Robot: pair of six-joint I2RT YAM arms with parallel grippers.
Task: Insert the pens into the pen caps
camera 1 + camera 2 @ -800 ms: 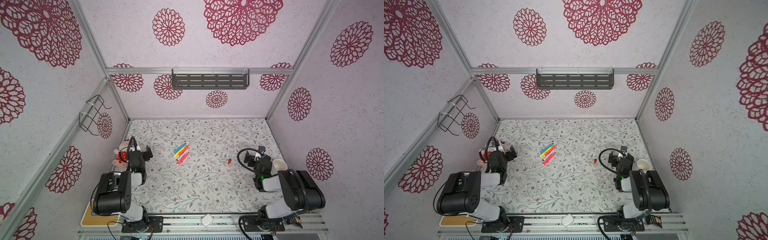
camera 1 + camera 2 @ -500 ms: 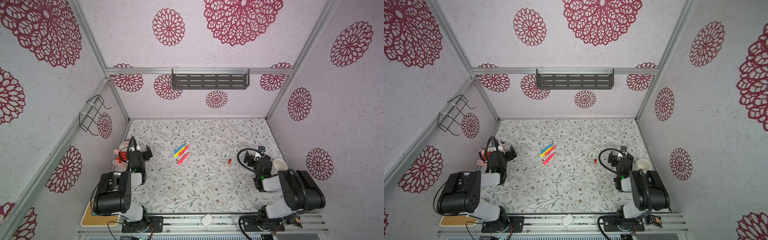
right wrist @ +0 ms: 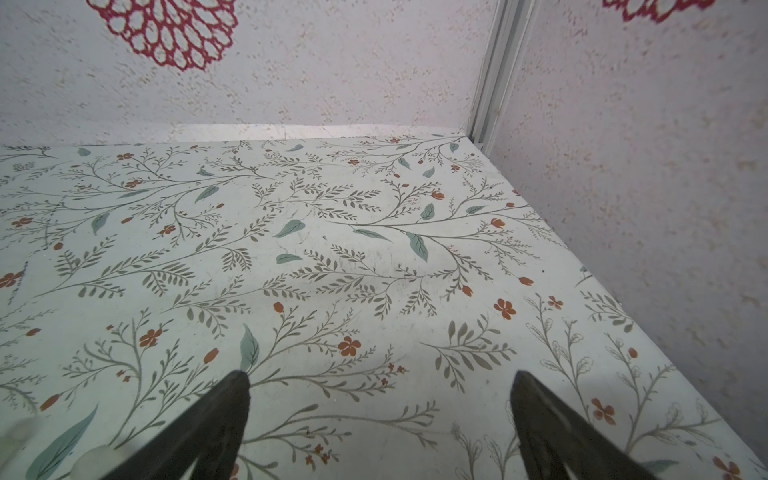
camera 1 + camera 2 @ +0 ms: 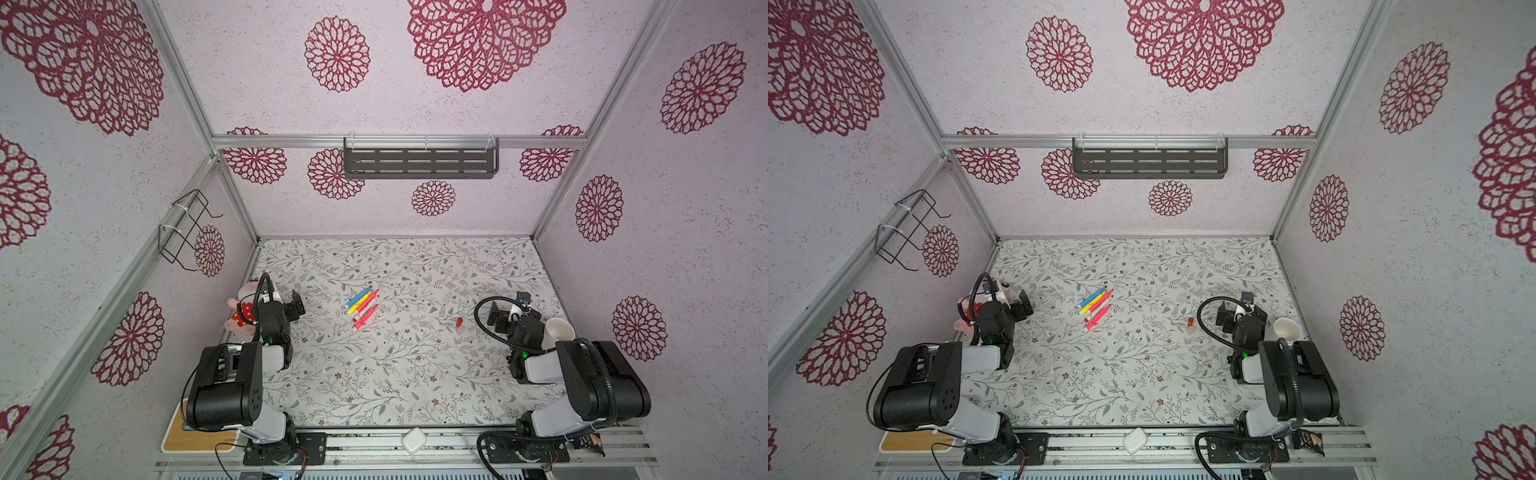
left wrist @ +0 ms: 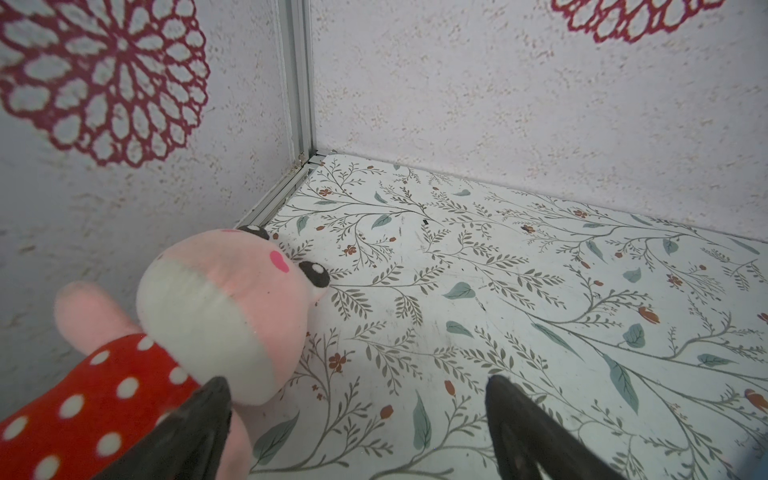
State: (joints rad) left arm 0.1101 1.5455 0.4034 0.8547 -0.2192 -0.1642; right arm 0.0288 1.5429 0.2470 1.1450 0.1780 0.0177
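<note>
at far left i see a pink plush toy [image 4: 242,309] in a red dotted dress lying by the wall. its head is just beside one finger of my left gripper [image 5: 357,382], whose jaws stand wide apart with nothing between them. moving right, the pens [image 4: 362,308] lie flat on the floral table [image 4: 415,386] near its middle, well apart from both arms. they lie side by side, nearly parallel, with their long axes running diagonally from near-left to far-right in both top views. the blue pen [image 4: 357,297] is leftmost, the yellow pen [image 4: 360,303] next, then the pink and red ones. which end is the tip is too small for me to tell. bare table separates them from the pen caps [image 4: 458,331] further right, where a red cap [image 4: 459,321] sits just beside a whitish one. my right gripper [image 3: 380,376] is spread wide and empty over bare table. a white mug [image 4: 559,330] stands beside that arm, near the right wall.
</note>
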